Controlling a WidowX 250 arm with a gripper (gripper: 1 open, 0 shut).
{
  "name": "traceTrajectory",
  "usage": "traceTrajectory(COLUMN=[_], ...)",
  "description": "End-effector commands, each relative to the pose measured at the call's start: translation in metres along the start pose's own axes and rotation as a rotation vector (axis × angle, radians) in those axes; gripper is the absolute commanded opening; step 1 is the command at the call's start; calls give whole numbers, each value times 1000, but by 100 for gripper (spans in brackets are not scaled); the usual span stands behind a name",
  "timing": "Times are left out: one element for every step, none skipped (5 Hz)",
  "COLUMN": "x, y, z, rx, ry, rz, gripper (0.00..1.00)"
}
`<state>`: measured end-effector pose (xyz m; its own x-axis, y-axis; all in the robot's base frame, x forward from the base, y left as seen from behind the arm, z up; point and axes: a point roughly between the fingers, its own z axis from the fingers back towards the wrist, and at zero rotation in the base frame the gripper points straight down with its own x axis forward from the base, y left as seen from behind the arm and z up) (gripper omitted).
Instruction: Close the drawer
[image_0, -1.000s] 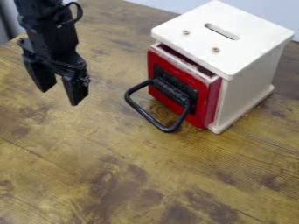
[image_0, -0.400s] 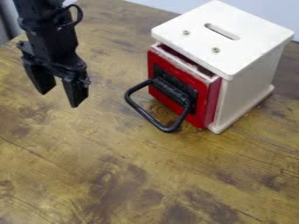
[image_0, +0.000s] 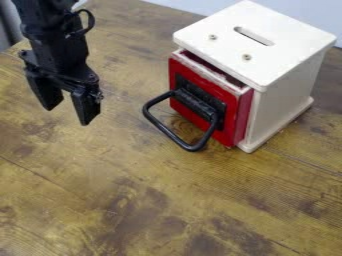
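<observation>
Since the earlier frames your gripper (image_0: 68, 99) has hardly shifted, only a touch toward 6 o'clock. Its jaws hang open and empty above the wooden counter (image_0: 120, 200). The drawer (image_0: 207, 102) sits at 3 o'clock from them, well apart, pulled slightly out of the cream box (image_0: 267, 60), its loop handle (image_0: 177, 122) lying toward you.

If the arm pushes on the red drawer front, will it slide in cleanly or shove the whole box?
The drawer sticks out only slightly, so a short push probably seats it. The cream box sits loose on the table and may skid. The loop handle looks rigid, unlikely to flex.
</observation>
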<state>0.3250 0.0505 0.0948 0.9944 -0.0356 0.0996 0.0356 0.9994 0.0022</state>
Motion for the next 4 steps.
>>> traceTrajectory(x=[4, 4, 4, 4], y=[-4, -6, -6, -6], z=[11, 11, 11, 11], rx=[6, 3, 3, 4], ry=[-37, -38, -39, -40], rz=[-19, -24, -27, -30], gripper=[100, 100, 100, 100])
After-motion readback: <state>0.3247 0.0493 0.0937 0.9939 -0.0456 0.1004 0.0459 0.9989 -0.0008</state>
